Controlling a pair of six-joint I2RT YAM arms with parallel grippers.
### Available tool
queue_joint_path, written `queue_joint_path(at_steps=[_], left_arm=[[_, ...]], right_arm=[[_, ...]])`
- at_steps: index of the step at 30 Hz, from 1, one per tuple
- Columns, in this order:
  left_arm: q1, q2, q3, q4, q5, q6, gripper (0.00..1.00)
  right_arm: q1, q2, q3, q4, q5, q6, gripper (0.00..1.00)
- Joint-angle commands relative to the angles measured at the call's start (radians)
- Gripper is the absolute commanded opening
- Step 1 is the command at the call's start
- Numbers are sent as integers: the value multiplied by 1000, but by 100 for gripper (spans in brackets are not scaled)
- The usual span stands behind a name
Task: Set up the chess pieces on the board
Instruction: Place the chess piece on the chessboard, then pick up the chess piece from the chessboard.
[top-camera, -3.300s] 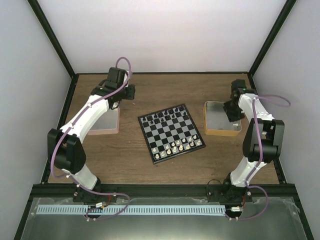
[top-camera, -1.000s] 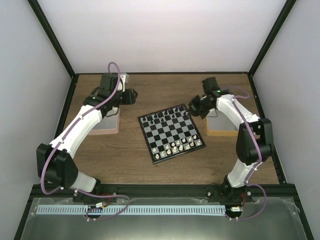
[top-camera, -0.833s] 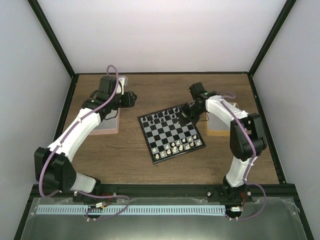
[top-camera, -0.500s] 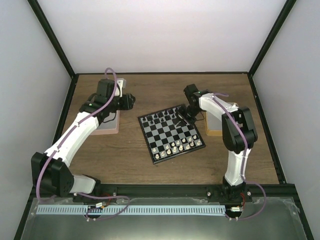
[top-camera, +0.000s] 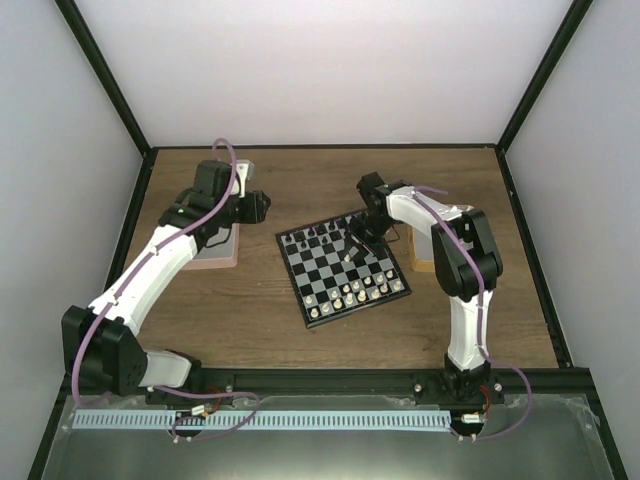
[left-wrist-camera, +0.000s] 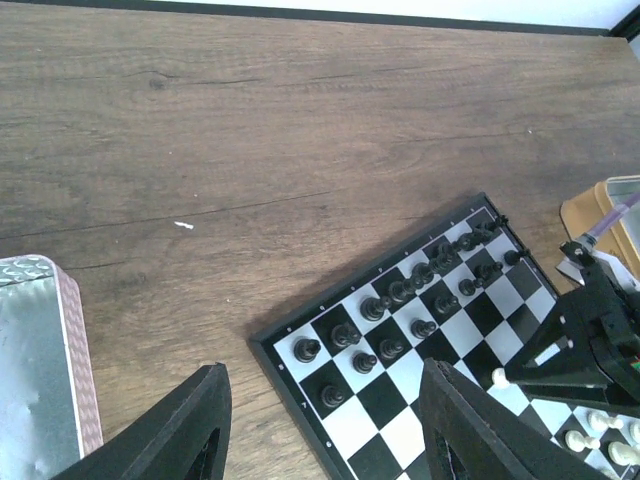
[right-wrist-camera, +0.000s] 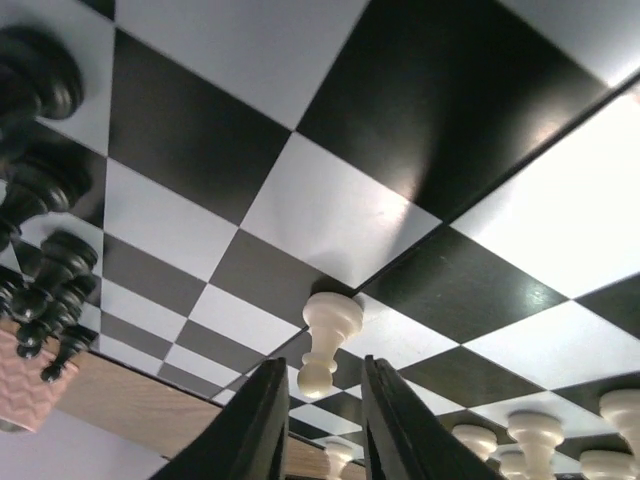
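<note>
While board (top-camera: 322, 277) lies on white-walled wood table (top-camera: 250, 320), left end effector (left-wrist-camera: 322, 368) spread, right end effector (right-wrist-camera: 322, 362) ajar.

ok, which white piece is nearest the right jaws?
The lone white pawn standing mid-board, right at the tips of the right jaws. The other white pieces stand in rows along one edge of the board.

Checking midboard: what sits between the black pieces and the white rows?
Bare board, bar one white pawn upright at the right gripper; clearest in right wrist view.
</note>
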Motion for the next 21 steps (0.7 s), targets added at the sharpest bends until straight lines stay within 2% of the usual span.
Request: queue_joint_path(at_steps=[1, 8, 11, 13, 17, 21], left_arm=[[-15, 1, -11, -4, 27, 17, 54], [-76, 36, 15, 1, 25, -4, 54], [-118, 53, 32, 0, 6, -24, 54], [-155, 64, 49, -2, -7, -33, 56], [-236, 95, 76, -9, -23, -59, 60], [-320, 142, 108, -17, -64, -103, 62]], right_arm=[[6, -25, 57, -25, 52, 12, 26], [5, -110, 55, 25, 162, -26, 36], [4, -170, 58, 24, 259, -57, 38], [2, -236, 43, 28, 339, -73, 42], [-16, -380, -60, 89, 466, -133, 47], [-71, -511, -160, 158, 501, -256, 47]])
